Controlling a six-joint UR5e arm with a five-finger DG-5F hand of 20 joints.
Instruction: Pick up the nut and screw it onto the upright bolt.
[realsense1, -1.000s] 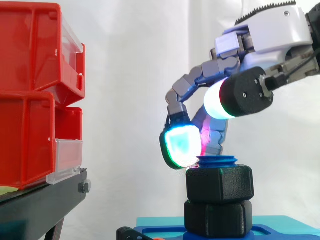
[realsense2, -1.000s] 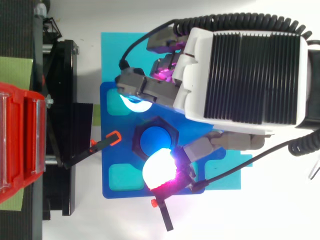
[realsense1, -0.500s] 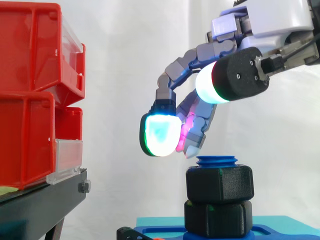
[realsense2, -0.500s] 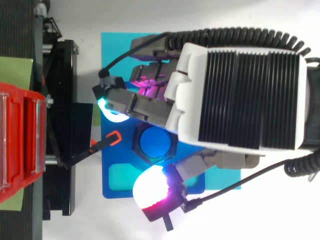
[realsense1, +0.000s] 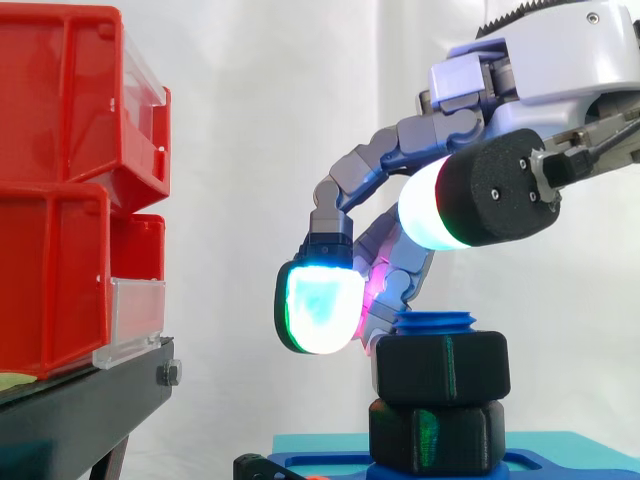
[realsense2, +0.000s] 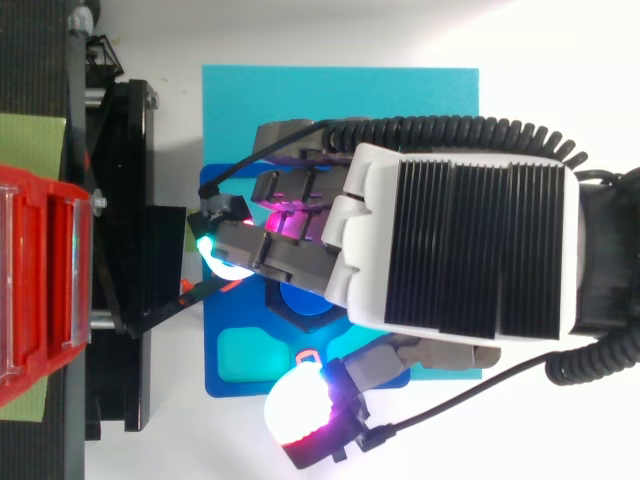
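Note:
A black hex nut (realsense1: 440, 367) sits threaded on the upright blue bolt (realsense1: 434, 322), above a second black nut (realsense1: 434, 436) at the bolt's foot. The bolt stands on a blue base plate (realsense2: 236, 352). My hand (realsense1: 545, 62) hovers over the bolt with its fingers relaxed and holding nothing. A cyan-green fingertip (realsense1: 317, 309) hangs left of the upper nut, apart from it. A magenta-lit finger (realsense1: 381, 298) reaches down to the nut's upper left edge. The white-glowing thumb (realsense1: 432, 205) stays above the bolt. From above, the hand (realsense2: 460, 250) covers most of the bolt and nut.
Red bins (realsense1: 70, 190) are stacked on a black stand (realsense1: 80, 410) at the left. A cyan mat (realsense2: 340, 100) lies under the base plate. A black clamp arm (realsense2: 160, 312) reaches from the stand toward the plate's left edge.
The hand lifted off the nut and swung left, then came back down a little. From above it has slid further over the bolt. The nut has not visibly moved.

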